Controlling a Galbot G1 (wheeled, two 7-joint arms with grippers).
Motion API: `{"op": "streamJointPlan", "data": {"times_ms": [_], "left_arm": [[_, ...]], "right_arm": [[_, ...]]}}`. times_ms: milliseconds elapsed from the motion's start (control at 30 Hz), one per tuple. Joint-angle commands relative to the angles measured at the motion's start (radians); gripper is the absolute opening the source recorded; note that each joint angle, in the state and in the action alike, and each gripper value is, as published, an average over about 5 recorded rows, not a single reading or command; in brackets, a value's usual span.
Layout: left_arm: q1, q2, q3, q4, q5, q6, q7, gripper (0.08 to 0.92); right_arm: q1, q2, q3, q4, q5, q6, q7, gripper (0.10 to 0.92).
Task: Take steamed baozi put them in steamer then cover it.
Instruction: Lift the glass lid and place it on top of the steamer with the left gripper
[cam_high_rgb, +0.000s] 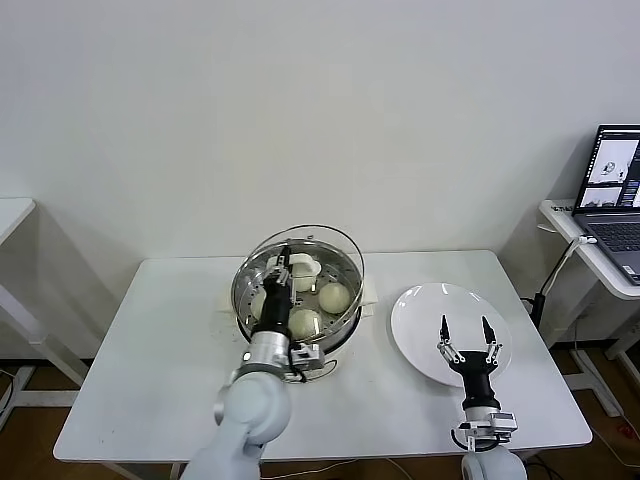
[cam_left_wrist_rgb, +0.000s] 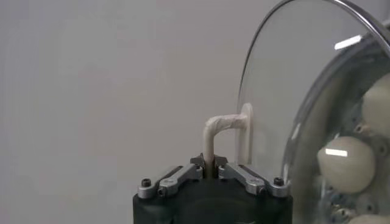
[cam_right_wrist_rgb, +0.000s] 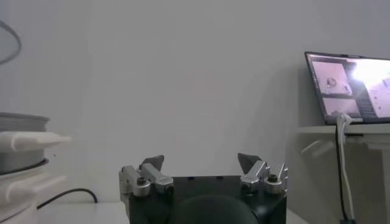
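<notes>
The steamer (cam_high_rgb: 349, 314) stands mid-table on its white base, with cream baozi (cam_high_rgb: 333, 296) (cam_high_rgb: 305, 322) lying on its perforated floor. The clear glass cover (cam_high_rgb: 322, 244) hangs tilted just over the steamer's opening. My left gripper (cam_high_rgb: 284, 264) is shut on the cover's white handle (cam_left_wrist_rgb: 214, 126), pinching one bar of it between the fingertips (cam_left_wrist_rgb: 210, 164). Through the glass (cam_left_wrist_rgb: 286, 91) the left wrist view shows baozi (cam_left_wrist_rgb: 345, 164) in the basket. My right gripper (cam_high_rgb: 466, 334) hovers open and empty above the white plate (cam_high_rgb: 420, 305); its fingers (cam_right_wrist_rgb: 154, 163) stand wide apart.
The bare white plate lies to the right of the steamer. A side desk with an open laptop (cam_high_rgb: 612, 190) and a hanging cable (cam_high_rgb: 556, 265) stands off the table's right edge. A power cord (cam_right_wrist_rgb: 73, 195) runs from the cooker base (cam_right_wrist_rgb: 21, 146). Another white table (cam_high_rgb: 10, 215) is at far left.
</notes>
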Motion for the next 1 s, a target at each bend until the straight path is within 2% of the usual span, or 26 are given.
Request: {"op": "streamJointPlan", "data": {"times_ms": [33, 1000], "left_arm": [[-0.057, -0.081, 0.065, 0.112, 0.162, 0.037, 0.063, 0.190], [-0.060, -0.056, -0.003, 0.143, 0.245, -0.005, 0.115, 0.190]], "right_arm": [[-0.003, 0.003, 0.005, -0.008, -0.002, 0.004, -0.007, 0.823], [0.011, 0.006, -0.001, -0.023, -0.002, 0.011, -0.018, 0.823]]}}
